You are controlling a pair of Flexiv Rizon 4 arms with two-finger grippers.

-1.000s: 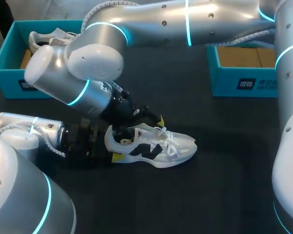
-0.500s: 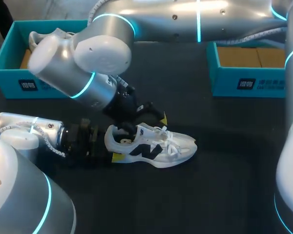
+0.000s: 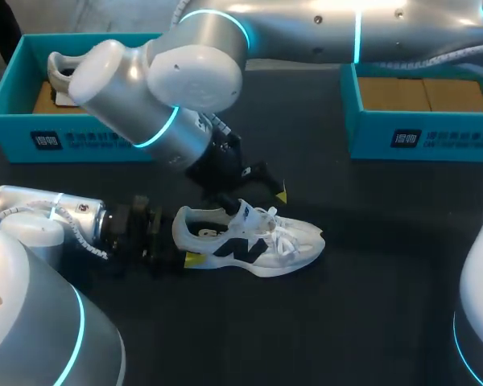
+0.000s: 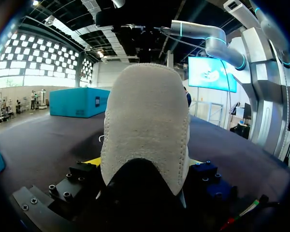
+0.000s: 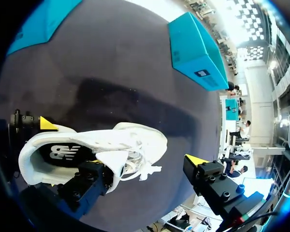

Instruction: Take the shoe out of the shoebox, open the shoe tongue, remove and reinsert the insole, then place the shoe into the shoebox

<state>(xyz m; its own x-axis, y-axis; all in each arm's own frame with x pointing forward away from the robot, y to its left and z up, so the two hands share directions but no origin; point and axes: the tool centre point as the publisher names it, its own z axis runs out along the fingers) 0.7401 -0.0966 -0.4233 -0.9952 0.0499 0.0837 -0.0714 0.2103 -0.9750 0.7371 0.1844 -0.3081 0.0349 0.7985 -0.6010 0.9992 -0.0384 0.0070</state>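
A white sneaker (image 3: 253, 239) with dark side markings lies on the black table, toe to the right. My left gripper (image 3: 185, 237) holds it from behind, one yellow tip on each side of the heel (image 4: 145, 130). My right arm reaches over from the right. Its gripper (image 3: 253, 197) is open with one finger in the shoe's mouth. In the right wrist view the right gripper (image 5: 147, 162) has one finger beside the raised tongue (image 5: 115, 163) and the other well clear of the shoe. The dark insole (image 5: 63, 153) shows inside the opening.
A teal shoebox (image 3: 16, 121) stands at the back left with a second white shoe (image 3: 64, 68) in it. Another teal box (image 3: 402, 137) stands at the back right. My right arm's big joint hangs over the left-middle of the table.
My right gripper has risen a little and drifted right and back, its fingers drawing slightly together. The shoe and my left arm have stayed put.
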